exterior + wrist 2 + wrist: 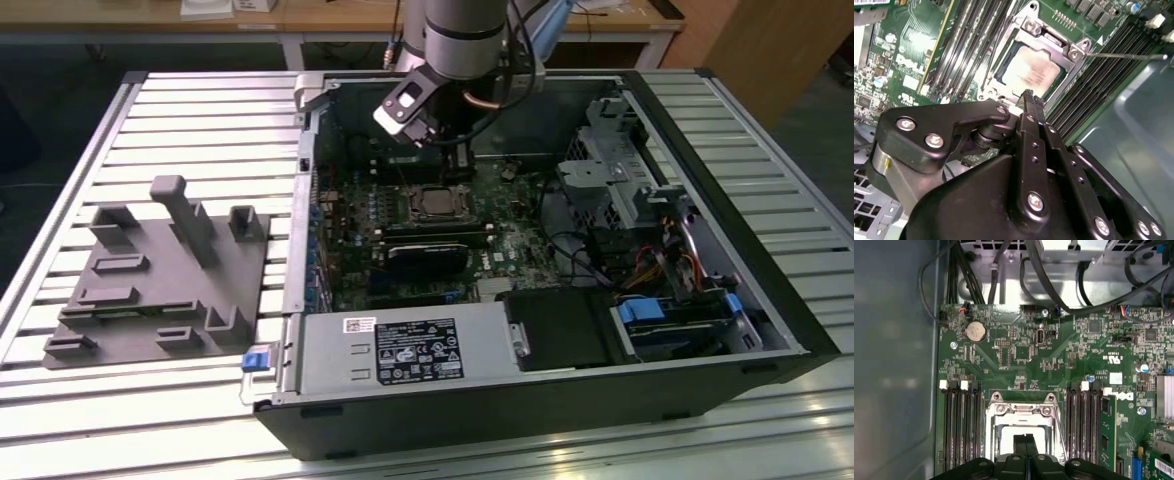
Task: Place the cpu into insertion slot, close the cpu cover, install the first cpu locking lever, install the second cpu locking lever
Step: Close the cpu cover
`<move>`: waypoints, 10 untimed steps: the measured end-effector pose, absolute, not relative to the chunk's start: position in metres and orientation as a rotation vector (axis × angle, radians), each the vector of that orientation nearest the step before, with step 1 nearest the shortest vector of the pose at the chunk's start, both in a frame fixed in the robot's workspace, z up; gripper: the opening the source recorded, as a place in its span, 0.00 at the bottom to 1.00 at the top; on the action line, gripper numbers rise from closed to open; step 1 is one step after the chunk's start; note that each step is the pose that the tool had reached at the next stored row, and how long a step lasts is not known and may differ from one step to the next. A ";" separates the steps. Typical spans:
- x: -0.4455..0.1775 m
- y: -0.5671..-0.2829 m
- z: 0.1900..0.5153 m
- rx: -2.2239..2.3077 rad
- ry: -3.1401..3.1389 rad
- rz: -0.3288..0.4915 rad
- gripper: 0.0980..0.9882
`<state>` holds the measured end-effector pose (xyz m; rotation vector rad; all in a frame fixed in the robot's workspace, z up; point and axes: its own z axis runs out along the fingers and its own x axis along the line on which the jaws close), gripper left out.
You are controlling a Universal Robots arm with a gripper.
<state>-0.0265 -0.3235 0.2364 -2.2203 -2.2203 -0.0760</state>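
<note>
Two things could have gone wrong for you from here. First, the gripper (1030,100) hung right over the edge of the socket. Any downward drift could, I judged, have driven its tip onto the cpu cover (1009,42), or through the window onto the cpu (1029,67), scratching the top or loading the socket beneath. Second, a thin locking lever (1124,55) stuck out from the socket's corner across the memory slots (1104,85). A narrow tip pushing on so slim a wire could have slid off and let it spring back, or struck the slots beside it.

In both wrist views the fingers were pressed together with only a seam between them, and they held nothing. You could not have told whether the tip touched the socket frame. The cpu sat in its socket on the motherboard (1019,355), its pale top showing through the cover's square window. The cover looked to lie flat over it. In the exterior view the gripper stood close over the socket, inside the computer case (561,400).
</note>
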 end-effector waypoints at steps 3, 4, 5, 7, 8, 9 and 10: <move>-0.030 -0.323 0.234 -2.220 -2.220 -0.076 0.01; -0.031 -0.323 0.233 -2.220 -2.220 -0.076 0.01; -0.032 -0.323 0.233 -2.220 -2.220 -0.076 0.01; -0.034 -0.324 0.231 -2.220 -2.220 -0.076 0.01; -0.035 -0.324 0.230 -2.220 -2.220 -0.076 0.01; -0.036 -0.324 0.230 -2.220 -2.220 -0.076 0.01; -0.036 -0.324 0.229 -2.220 -2.220 -0.076 0.01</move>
